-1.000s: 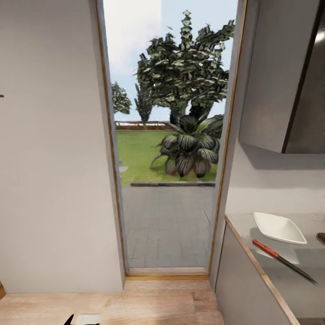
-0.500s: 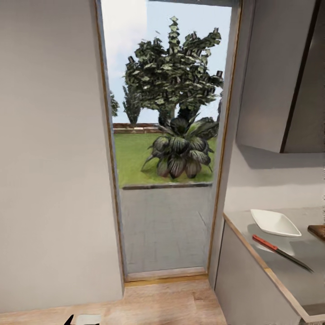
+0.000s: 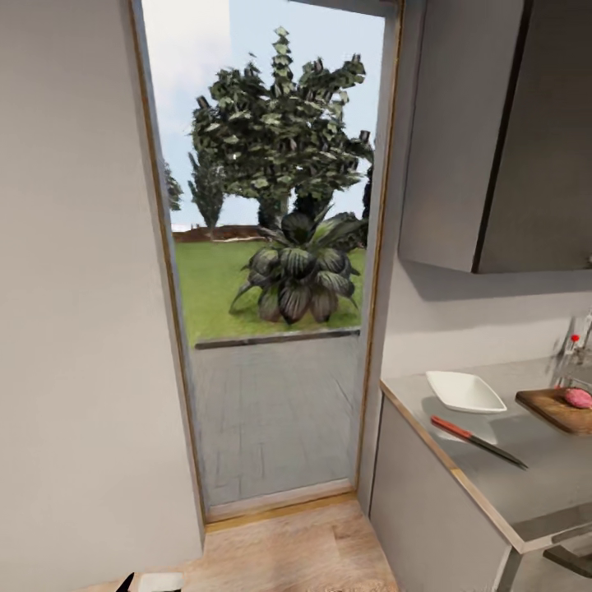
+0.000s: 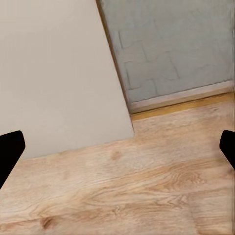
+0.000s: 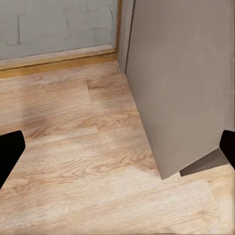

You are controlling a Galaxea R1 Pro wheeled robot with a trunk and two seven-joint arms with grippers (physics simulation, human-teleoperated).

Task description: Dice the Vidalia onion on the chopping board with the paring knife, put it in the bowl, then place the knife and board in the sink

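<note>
Ahead, paring knife [image 3: 475, 440] near countertop [image 3: 526, 501] edge.

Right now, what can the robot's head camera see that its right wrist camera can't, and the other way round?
The head view has the countertop with the white bowl, the paring knife, the chopping board and the pink Vidalia onion lying on the board, plus the garden bush outside the doorway.

The right wrist view has the right gripper, its black fingertips wide apart and holding nothing, over the floor.

Both have the pale wood floor, the grey cabinet side and the doorway threshold.
</note>
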